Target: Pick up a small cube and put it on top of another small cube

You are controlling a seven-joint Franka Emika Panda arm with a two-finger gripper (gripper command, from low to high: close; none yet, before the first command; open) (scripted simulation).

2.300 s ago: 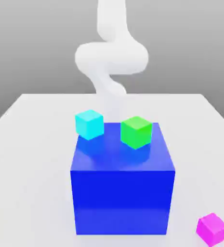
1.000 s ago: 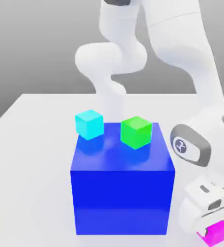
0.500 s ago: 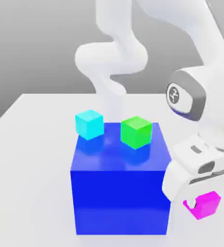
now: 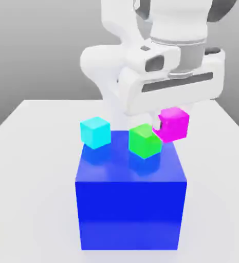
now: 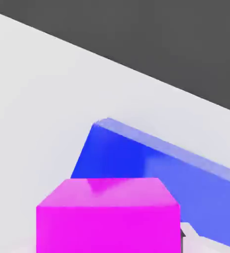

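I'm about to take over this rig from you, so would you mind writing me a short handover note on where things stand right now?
Gripper: shut on the magenta cube, which is held in the air at the exterior view's right of the green cube.
Green cube and cyan cube: both resting on top of the big blue block, apart from each other.
Done: magenta cube picked up and raised to about the level of the block's top.
Left: bring it over one of the small cubes, probably the green one since it is nearest, set it squarely on top, open, and retreat.

No text, label, brand, number or sign can be read anywhere.
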